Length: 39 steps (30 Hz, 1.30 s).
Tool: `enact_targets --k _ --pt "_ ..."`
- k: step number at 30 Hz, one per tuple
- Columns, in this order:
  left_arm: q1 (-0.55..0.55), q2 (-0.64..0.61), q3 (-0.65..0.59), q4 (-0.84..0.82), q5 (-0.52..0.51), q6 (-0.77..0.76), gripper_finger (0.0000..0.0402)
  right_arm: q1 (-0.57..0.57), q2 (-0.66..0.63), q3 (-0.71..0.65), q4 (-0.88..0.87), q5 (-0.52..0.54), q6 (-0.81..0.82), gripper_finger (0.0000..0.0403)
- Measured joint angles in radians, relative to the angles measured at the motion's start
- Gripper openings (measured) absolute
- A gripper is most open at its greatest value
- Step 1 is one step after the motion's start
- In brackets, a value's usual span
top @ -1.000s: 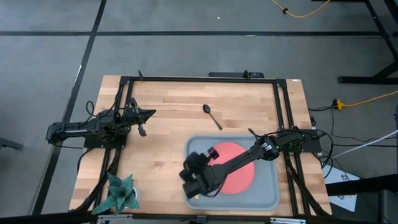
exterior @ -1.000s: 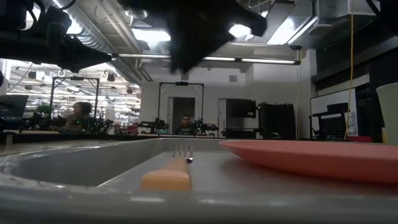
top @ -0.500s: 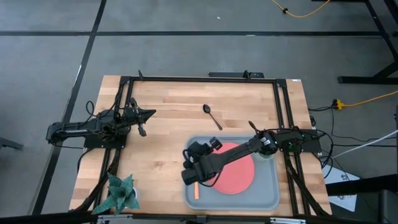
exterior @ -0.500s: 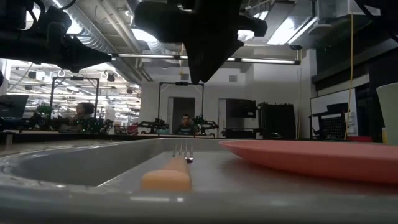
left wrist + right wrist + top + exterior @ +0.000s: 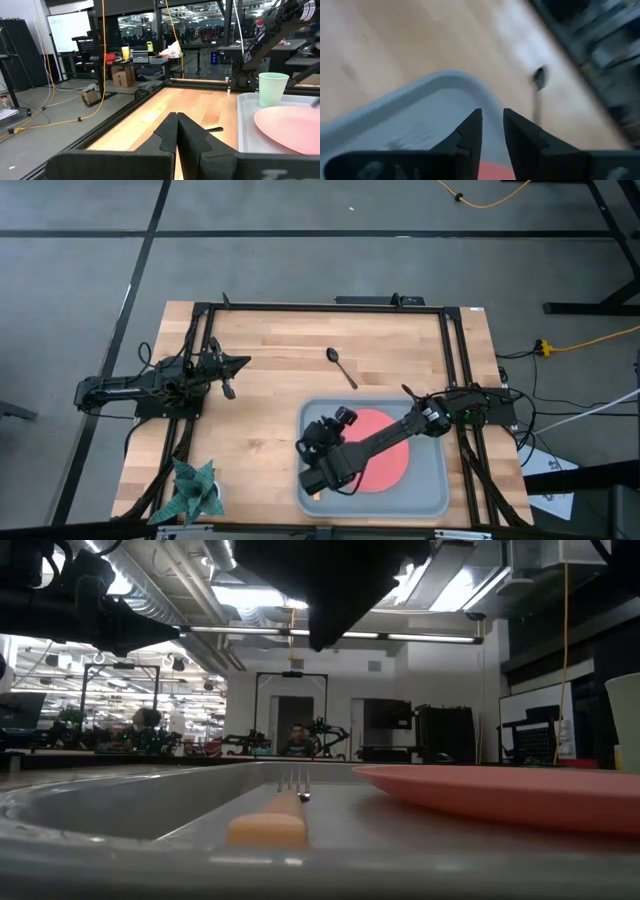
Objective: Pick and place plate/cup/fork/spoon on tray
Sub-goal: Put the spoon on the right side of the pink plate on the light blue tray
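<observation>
My right jaws (image 5: 491, 131) hang over the tray (image 5: 430, 498), near its left end. They are open a little and hold nothing. The fork (image 5: 283, 810) lies flat in the tray beside the plate (image 5: 520, 795). The cup (image 5: 273, 89) stands in the tray too. The spoon (image 5: 341, 366) lies on the tabletop (image 5: 270, 350), apart from the tray. My left jaws (image 5: 176, 131) wait shut and empty at the left side.
</observation>
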<state>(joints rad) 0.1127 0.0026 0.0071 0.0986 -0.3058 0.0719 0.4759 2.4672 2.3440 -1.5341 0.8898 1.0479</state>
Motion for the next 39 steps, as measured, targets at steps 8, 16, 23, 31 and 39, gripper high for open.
enact_targets --k 8,16,23,31,39 --pt "0.000 0.000 0.000 0.000 0.000 0.000 0.0000 -0.018 -0.130 -0.226 0.010 -0.023 0.150 0.0084" --pt "0.000 0.000 0.000 0.000 0.000 0.000 0.0000 -0.036 -0.420 -0.696 0.310 -0.073 0.190 0.0084" --pt "0.000 0.000 0.000 0.000 0.000 0.000 0.0000 -0.191 -0.681 -0.975 0.510 -0.222 0.083 0.0084" --pt "0.000 0.000 0.000 0.001 0.000 0.000 0.0000 -0.516 -0.802 -1.223 0.913 -0.442 -0.319 0.0084" --pt "0.000 0.000 0.000 0.000 0.000 0.000 0.0000 -0.611 -0.798 -1.294 1.181 -0.525 -0.562 0.0084"
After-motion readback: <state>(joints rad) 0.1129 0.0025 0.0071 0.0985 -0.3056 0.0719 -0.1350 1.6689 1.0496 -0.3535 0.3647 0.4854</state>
